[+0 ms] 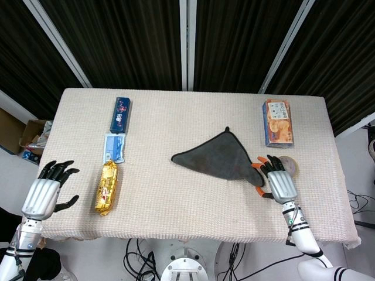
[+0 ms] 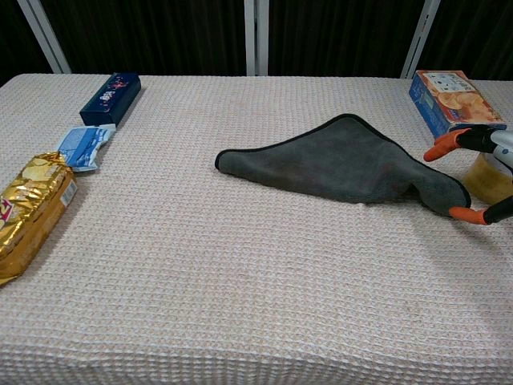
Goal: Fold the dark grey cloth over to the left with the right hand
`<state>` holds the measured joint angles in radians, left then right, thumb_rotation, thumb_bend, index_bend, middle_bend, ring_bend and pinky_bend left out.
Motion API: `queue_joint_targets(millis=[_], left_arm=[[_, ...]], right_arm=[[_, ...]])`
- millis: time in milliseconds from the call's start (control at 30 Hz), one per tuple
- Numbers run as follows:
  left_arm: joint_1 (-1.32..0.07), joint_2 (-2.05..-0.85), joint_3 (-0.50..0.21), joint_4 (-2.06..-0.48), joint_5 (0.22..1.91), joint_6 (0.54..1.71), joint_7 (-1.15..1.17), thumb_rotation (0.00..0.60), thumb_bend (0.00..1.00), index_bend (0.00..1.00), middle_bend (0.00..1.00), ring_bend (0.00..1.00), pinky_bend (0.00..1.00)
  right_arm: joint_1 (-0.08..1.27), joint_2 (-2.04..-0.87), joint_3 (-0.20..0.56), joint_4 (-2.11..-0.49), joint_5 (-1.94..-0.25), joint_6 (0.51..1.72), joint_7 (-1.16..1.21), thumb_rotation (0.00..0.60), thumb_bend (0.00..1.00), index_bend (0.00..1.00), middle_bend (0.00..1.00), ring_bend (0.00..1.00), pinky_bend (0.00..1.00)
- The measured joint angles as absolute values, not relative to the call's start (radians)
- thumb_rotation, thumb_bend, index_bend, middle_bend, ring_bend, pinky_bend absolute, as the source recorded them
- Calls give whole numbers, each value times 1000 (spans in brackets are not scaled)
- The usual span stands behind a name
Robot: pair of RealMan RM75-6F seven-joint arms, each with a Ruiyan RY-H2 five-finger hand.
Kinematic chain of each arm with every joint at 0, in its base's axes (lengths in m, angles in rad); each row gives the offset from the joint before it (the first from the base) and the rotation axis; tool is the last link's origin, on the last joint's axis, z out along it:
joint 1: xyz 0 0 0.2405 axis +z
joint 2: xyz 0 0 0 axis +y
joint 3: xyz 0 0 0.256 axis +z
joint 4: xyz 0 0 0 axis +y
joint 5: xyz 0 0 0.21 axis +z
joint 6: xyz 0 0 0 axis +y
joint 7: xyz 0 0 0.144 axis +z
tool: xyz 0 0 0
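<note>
1. Gold snack packet (image 2: 32, 212) is seen nearest, its red lettering unreadable.
2. Orange-tipped fingers (image 2: 446, 147) of the right hand (image 1: 276, 178) are spread, released, beside the cloth's right corner.
3. Dark grey cloth (image 1: 220, 157) lies folded mid-table.
4. Left hand (image 1: 47, 190) is held open, off the table edge.

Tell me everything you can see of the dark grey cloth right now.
The dark grey cloth looks like soft microfibre with a black stitched edge. It lies on the table as a flat triangle, apparently already doubled over, one point reaching left. Its right corner sits by the right hand, whose orange-tipped fingers flank it; actual contact is unclear.
</note>
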<state>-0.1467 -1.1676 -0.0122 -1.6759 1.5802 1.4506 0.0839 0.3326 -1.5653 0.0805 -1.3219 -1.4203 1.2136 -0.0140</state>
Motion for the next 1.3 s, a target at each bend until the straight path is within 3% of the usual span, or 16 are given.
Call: queue_joint_targets(millis=[400, 667, 867, 1067, 1300], left_arm=[[-140, -1158, -3, -1696, 1581, 1455, 94, 600, 187, 278, 145, 174, 119], [-130, -1149, 2, -1698, 1572, 1459, 85, 600, 188, 284, 145, 174, 118], [-128, -1148, 2, -1690, 1568, 1460, 74, 600, 188, 285, 145, 174, 118], [-125, -1143, 2, -1689, 1563, 1460, 68, 600, 187, 285, 145, 174, 118], [-126, -1144, 0, -1684, 1552, 1451, 63, 600, 187, 285, 144, 174, 119]], right_arm=[[303, -1664, 65, -1193, -1459, 1285, 68, 600, 176, 332, 144, 0, 0], [308, -1740, 75, -1098, -1463, 1294, 97, 600, 180, 462, 191, 0, 0], [319, -1773, 87, -1034, -1465, 1295, 128, 600, 397, 511, 214, 0, 0], [326, -1727, 88, -1042, -1497, 1326, 113, 600, 494, 526, 222, 0, 0], [341, -1557, 82, -1190, -1542, 1339, 50, 600, 526, 527, 227, 0, 0]])
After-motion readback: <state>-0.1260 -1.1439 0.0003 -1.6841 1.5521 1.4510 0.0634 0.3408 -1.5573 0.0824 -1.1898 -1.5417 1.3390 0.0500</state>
